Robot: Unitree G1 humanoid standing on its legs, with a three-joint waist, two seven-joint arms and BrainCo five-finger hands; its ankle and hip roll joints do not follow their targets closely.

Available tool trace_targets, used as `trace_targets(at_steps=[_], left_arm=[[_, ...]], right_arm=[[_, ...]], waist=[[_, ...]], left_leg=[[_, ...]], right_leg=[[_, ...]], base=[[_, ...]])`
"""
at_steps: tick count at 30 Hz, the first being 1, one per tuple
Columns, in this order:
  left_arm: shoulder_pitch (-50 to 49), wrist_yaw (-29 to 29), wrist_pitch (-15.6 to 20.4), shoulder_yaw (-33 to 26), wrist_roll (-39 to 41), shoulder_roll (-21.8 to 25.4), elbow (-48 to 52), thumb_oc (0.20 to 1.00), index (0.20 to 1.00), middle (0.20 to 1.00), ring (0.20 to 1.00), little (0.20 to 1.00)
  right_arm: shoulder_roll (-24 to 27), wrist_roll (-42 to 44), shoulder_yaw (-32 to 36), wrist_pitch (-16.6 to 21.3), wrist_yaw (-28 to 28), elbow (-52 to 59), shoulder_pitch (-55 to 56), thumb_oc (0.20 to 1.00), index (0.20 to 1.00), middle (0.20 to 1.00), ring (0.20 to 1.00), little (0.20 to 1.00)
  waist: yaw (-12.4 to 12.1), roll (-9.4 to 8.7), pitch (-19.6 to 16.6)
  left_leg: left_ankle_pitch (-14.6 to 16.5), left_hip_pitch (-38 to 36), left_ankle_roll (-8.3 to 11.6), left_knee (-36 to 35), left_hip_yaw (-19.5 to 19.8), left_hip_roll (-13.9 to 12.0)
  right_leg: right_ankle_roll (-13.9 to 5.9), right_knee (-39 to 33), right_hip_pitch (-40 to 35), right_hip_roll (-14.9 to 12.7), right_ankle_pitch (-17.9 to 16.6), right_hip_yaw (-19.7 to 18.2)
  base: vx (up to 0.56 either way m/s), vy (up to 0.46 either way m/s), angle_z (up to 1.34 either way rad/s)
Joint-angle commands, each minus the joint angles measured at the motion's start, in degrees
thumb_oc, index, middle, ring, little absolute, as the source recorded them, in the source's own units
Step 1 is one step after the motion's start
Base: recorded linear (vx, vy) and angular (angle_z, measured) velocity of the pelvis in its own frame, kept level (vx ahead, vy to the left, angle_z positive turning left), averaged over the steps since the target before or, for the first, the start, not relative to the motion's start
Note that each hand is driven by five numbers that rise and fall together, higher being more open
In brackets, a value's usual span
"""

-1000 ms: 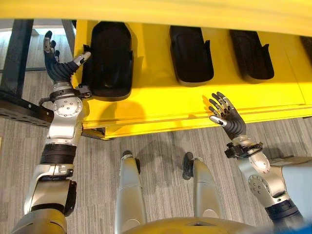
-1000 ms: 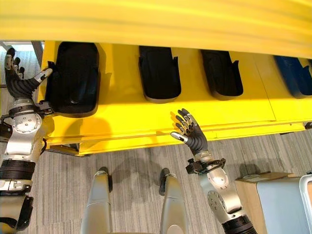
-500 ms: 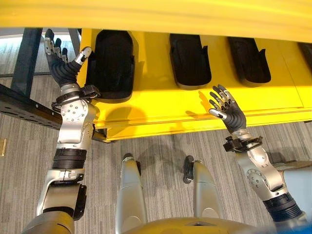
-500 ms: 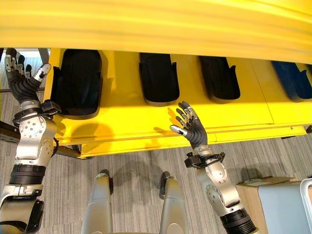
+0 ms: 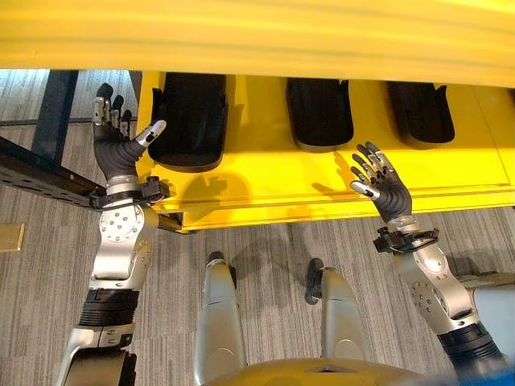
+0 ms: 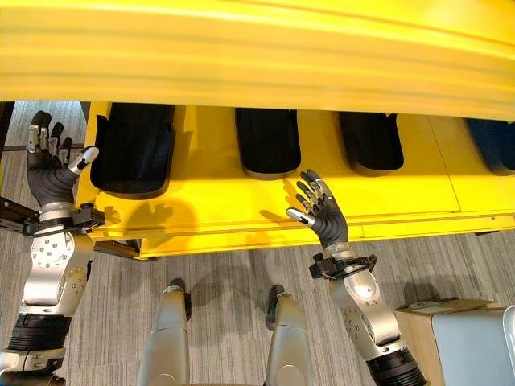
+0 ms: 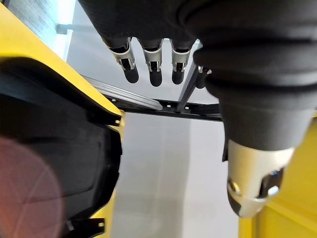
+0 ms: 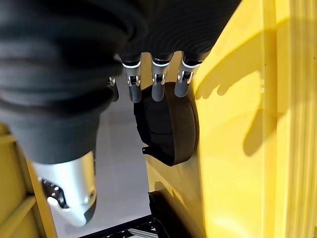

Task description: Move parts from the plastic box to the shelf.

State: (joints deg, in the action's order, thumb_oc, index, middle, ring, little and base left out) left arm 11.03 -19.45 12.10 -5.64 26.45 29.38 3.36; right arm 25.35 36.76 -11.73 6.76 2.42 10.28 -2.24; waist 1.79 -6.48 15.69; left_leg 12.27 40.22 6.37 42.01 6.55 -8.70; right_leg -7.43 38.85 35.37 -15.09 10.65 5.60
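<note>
Back comes the left robot hand [image 5: 119, 149] from the black part [image 5: 187, 121] it was touching a second ago; thumb and fingers now hang just off that part's left end, at the corner of the yellow shelf [image 5: 265, 173]. Its fingers are spread and straight, holding nothing, and the left wrist view confirms it: dark-tipped fingers [image 7: 154, 64] in a row, thumb apart, with the part's dark moulded edge [image 7: 59, 163] beside them and not in contact.

Over on the other side, the right robot hand [image 5: 383, 189] has barely drifted; it hovers over the shelf's front lip, palm inward, fingers fanned and apart, also carrying nothing. Its wrist view looks along straight fingers [image 8: 157, 82] toward a black part [image 8: 166, 124] lying on the yellow surface, well clear of the fingertips.

Parts are sitting on the shelf in a row: the large black one at the far left, a second black part [image 5: 320, 112] in the middle, a third [image 5: 420, 112] further right, each apart from its neighbour. A dark blue piece [image 6: 492, 141] shows at the right edge in the right eye view. An upper yellow shelf board [image 5: 257, 36] overhangs the tops of all of them. Grey striped floor [image 5: 257, 241] runs beneath, and a black metal frame [image 5: 44, 165] stands beside the shelf's left end.
</note>
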Motion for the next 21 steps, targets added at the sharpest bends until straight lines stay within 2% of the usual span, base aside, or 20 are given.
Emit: trace_targets(at_steps=[1,12,21], left_arm=[[-0.5,2.4,2.5,1.1,1.0,-0.5,3.5,1.000,1.000,1.000,1.000,1.000],[-1.8,4.5,0.7,6.6,5.5,-3.5,-1.7,1.000,1.000,1.000,1.000,1.000],[-2.6,2.6,0.9,4.4,5.6,-4.2,-4.3,1.000,1.000,1.000,1.000,1.000]], right_arm=[[1.3,-1.7,3.7,4.2,-0.4,5.7,0.8,1.000,1.000,1.000,1.000,1.000],[0.7,-1.4,3.9,4.5,0.6,6.1,2.0,1.000,1.000,1.000,1.000,1.000],[0.7,-0.9,4.2,4.6,1.0,6.1,2.6,1.000,1.000,1.000,1.000,1.000]], waist=[[-0.5,1.47,-1.9],[-0.3,0.80,-0.1],[-0.6,0.36,0.6]], left_leg=[[-8.9,-1.0,-0.57,-11.0,-1.3,-0.3],[-9.2,-1.0,-0.73,-10.9,-1.0,-0.5],[-9.4,-0.2,-0.77,-10.5,-0.8,-0.5]], right_leg=[[1.34,-1.5,0.0,-0.8,-1.5,-2.5],[1.46,-1.2,0.0,-0.7,-1.6,-2.2],[1.55,-0.9,0.6,-0.6,-1.6,-1.8]], base=[[0.00,0.000,0.00],[0.00,0.000,0.00],[0.00,0.000,0.00]])
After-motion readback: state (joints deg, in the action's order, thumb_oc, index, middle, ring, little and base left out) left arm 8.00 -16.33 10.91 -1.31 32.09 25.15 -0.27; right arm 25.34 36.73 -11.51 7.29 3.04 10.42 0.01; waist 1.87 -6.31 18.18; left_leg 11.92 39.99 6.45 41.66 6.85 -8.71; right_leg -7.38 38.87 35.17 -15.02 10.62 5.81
